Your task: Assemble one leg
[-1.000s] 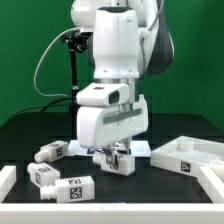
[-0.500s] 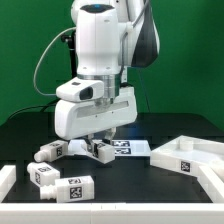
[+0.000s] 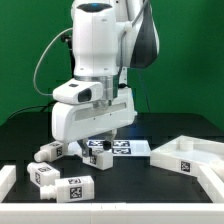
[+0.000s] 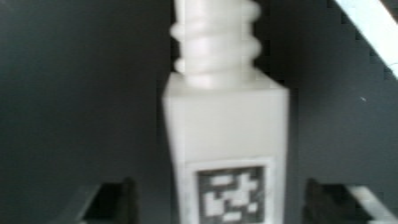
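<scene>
1. Letting go of the leg just set down looks to be the step in hand. The black desk (image 3: 25, 135), the widest thing in view, carries every loose part.
2. Next in size is the arm (image 3: 100, 60). It bends low over the desk, so the tool (image 3: 98, 152) hangs just above the surface.
3. A wide white panel (image 3: 200, 148) with raised rims lies well apart from the tool. I take it for the part the leg must screw into.
4. The marker board (image 3: 135, 148) lies flat just beyond the tool and carries tags only.
5. The chosen leg lies directly under the tool, between its two fingers (image 4: 118, 205).
   - Its long axis runs level with the desk and crosswise to the line joining the fingers.
   - The tagged square body sits inside the tool's span.
   - The ribbed screw end (image 4: 217, 45) points out and away from the tool.
6. Three spare legs (image 3: 72, 188) lie on their sides near the tool, and none touches it.
7. The tool is released. The wrist view shows dark desk on both sides of the leg, so neither finger touches it.
8. My judgement of the next move:
   - a little more opening, if the fingers are not yet clear of the body;
   - then a move off to the right with the tool open, leaving the leg on the desk.
</scene>
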You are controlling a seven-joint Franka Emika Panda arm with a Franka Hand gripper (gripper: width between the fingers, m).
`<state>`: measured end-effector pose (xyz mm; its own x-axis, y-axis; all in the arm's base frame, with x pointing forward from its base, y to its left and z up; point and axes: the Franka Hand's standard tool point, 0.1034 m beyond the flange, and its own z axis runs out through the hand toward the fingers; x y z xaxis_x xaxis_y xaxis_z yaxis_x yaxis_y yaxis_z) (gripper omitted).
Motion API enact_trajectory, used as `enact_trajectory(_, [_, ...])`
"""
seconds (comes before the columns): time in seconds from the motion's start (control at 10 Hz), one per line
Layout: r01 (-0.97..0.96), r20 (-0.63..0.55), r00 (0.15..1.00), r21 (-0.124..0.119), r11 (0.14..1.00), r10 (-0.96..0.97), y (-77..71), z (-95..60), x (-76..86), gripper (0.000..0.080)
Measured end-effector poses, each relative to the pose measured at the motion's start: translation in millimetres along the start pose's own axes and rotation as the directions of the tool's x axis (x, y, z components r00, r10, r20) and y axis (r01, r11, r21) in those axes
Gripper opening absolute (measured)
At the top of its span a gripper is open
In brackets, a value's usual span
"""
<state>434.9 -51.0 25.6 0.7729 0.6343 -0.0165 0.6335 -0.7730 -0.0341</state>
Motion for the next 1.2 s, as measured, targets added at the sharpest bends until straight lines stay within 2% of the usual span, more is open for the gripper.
enact_trajectory(0.1, [-0.090,0.018,0.996,0.011,0.996,0.089,-8.3,-2.6,5.1,0.0604])
enact_trajectory(0.2, [-0.125,0.007,0.992,-0.006,0.992,0.125,-22.5,-13.6,21.3,0.0636])
enact_trajectory(0.3, [-0.203,0.010,0.979,-0.007,0.979,0.203,-42.0,-22.4,36.4,0.0647])
enact_trajectory(0.4, [-0.257,0.017,0.966,-0.005,0.966,0.257,-55.3,-27.7,50.4,0.0647])
enact_trajectory(0.5, [-0.358,0.005,0.934,-0.002,0.934,0.358,-62.9,-27.7,63.9,0.0649])
enact_trajectory(0.6, [-0.367,-0.005,0.930,-0.005,0.930,0.367,-69.0,-26.4,74.4,0.0649])
enact_trajectory(0.7, [-0.293,-0.005,0.956,-0.009,0.956,0.292,-60.8,-26.1,70.7,0.0649])
enact_trajectory(0.9, [-0.303,-0.004,0.953,-0.009,0.953,0.303,-62.6,-25.6,71.5,0.0649])
enact_trajectory(1.0, [-0.385,-0.005,0.923,-0.008,0.923,0.385,-68.3,-25.5,71.8,0.0649])
enact_trajectory(1.1, [-0.522,-0.001,0.853,-0.005,0.853,0.522,-91.4,-23.9,71.6,0.0649])
enact_trajectory(1.2, [-0.664,-0.001,0.748,0.010,0.748,0.664,-111.5,-19.1,71.1,0.0649])
